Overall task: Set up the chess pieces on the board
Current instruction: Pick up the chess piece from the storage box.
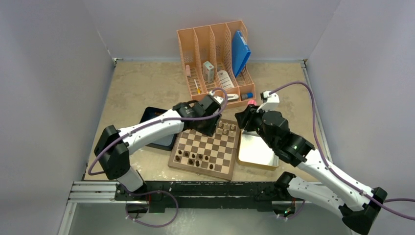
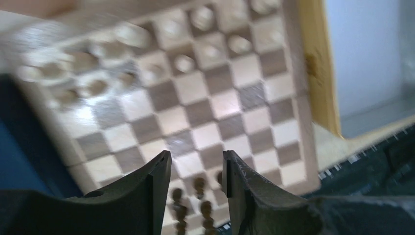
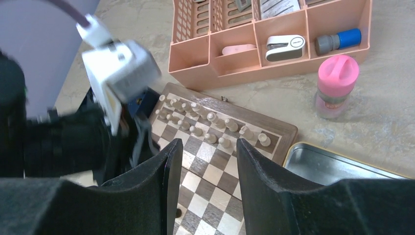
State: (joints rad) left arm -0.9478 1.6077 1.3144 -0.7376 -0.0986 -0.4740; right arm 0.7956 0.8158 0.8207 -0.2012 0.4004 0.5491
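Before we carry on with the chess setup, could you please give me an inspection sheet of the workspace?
Surface: beige speckled table; no spills seen.
Job's things: chessboard at centre; dark pieces scattered on its near rows; pale pieces on its far rows.
Clutter: metal tin right of the board; blue tray left of it, partly under the left arm; peach organiser behind; pink-capped bottle.
Grippers: left gripper and right gripper both open and empty, at the board's far side.
Cables: purple cables run along both arms.
Surroundings: pale walls on three sides.
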